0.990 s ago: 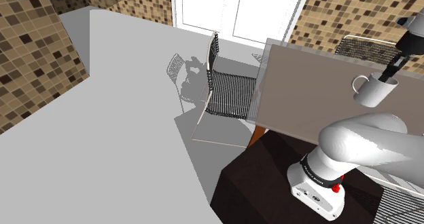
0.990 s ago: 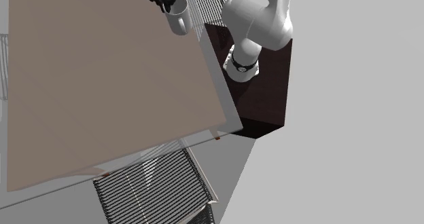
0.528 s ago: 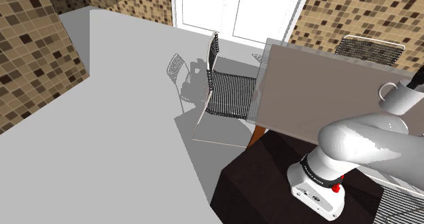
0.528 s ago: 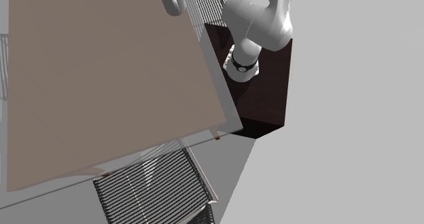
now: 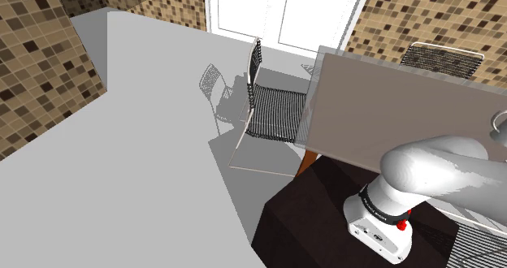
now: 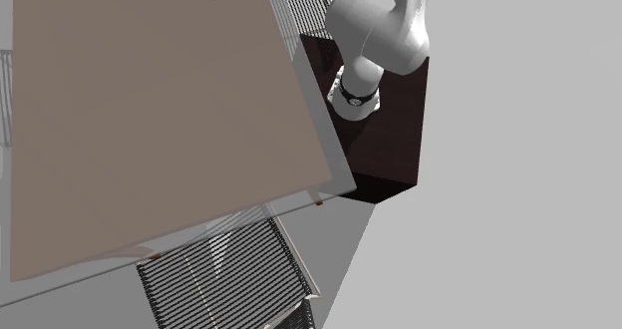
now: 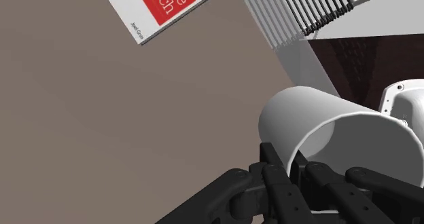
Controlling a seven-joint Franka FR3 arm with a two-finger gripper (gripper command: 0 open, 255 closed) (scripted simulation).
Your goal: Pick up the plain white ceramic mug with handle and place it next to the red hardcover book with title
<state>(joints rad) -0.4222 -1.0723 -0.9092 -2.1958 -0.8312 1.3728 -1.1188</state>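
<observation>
White mug (image 7: 306, 117) clamped in the jaws, carried closer to red-and-white book (image 7: 163, 5) than 1 s ago

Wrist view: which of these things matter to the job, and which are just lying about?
Job: white mug, clasped by the gripper; red-and-white book; table under them.
Lying about: wire chair at the table; second chair beyond it; white double door.

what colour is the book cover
The book is white with a red panel bearing white lettering; clearest in the wrist view.
</observation>
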